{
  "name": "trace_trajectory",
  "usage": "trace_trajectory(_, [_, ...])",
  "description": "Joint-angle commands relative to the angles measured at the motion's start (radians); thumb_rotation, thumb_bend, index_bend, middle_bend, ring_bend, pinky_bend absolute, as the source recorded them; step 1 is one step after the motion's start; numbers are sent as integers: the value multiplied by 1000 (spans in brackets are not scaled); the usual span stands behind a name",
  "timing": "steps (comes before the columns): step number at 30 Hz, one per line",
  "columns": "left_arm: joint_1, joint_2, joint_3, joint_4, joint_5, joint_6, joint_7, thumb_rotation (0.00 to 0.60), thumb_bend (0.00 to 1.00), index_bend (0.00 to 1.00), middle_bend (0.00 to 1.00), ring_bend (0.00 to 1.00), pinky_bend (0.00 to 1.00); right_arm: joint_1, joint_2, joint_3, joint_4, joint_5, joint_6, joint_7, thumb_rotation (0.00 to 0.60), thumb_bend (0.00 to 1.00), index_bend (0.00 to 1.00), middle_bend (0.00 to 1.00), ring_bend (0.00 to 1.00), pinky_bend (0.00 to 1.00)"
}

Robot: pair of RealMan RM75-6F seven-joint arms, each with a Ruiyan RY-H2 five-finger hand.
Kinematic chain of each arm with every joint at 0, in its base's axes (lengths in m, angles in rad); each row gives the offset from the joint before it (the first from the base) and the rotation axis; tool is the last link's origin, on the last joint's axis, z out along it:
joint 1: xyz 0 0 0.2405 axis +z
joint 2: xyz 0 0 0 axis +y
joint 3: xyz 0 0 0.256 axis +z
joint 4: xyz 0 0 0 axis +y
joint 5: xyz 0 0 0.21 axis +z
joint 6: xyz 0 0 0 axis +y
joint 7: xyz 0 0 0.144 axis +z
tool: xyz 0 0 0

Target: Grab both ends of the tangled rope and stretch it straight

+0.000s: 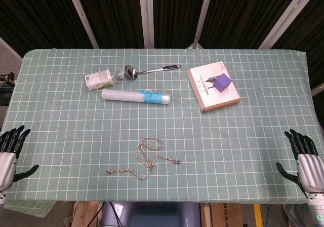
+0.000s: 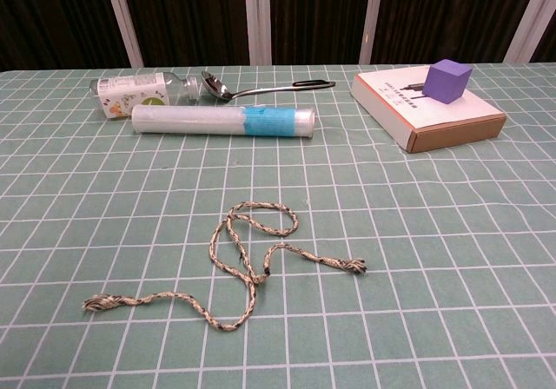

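A: Where is the rope (image 1: 145,158) lying, relative to the fingers?

B: It is sitting on the checked green worktop (image 1: 66,120), between the two hands and about as far in from the near edge as they are. It is looping back over itself in the middle. One frayed end (image 2: 97,303) is trailing toward the left hand's side, and the other frayed end (image 2: 354,267) is pointing toward the right hand's side.

A: And the hands themselves?

B: The left hand (image 1: 11,153) is waiting at the near left corner, its fingers (image 1: 14,136) spread apart and holding nothing. The right hand (image 1: 306,162) is mirroring it at the near right corner, fingers (image 1: 300,141) likewise apart and empty. Both are well apart from the rope. The chest view is showing neither hand.

A: Why parked out there?

B: I am judging that they are standing clear in a ready pose. Each hand is already lying on the side of the end it would take, so neither arm would be crossing the other.

A: What is sitting beyond the rope?

B: Further from the fingers, a clear tube with a blue band (image 1: 135,96) is lying on its side. Just behind it a small bottle (image 1: 99,79) is lying too, with a metal ladle (image 1: 147,71) beside its cap. Off toward the right hand's side a flat box (image 1: 212,89) is carrying a purple cube (image 1: 221,82). All are lying well apart from the rope, so I doubt the stretching would be disturbing them.

A: So the task?

B: Not yet begun, by my reading: the rope is lying untouched and tangled.
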Motion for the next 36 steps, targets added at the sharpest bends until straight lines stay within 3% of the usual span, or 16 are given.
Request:
trace_trajectory(1, [0, 0, 0, 0, -1, -1, 0, 600, 0, 0, 0, 0, 0, 0, 0, 0, 0, 0, 0, 0, 600, 335, 0, 0, 0, 0])
trace_trajectory(18, [1, 5, -1, -7, -3, 1, -9, 600, 0, 0, 0, 0, 0, 9, 4, -13, -33, -43, -4, 13, 600, 335, 0, 0, 0, 0])
trace_trajectory(26, [0, 7, -5, -8, -5, 3, -15, 600, 0, 0, 0, 0, 0, 67, -9, 19, -89, -45, -54, 64, 600, 335, 7, 0, 0, 0])
trace_trajectory(31, [-3, 3, -3, -6, -3, -3, -3, 600, 0, 0, 0, 0, 0, 135, -36, 43, -130, -32, -139, 66, 600, 334, 193, 23, 0, 0])
trace_trajectory(36, [-3, 2, -5, -8, -9, -6, 0, 600, 0, 0, 0, 0, 0, 223, -110, 77, -187, 10, -247, 21, 600, 335, 310, 70, 0, 0])
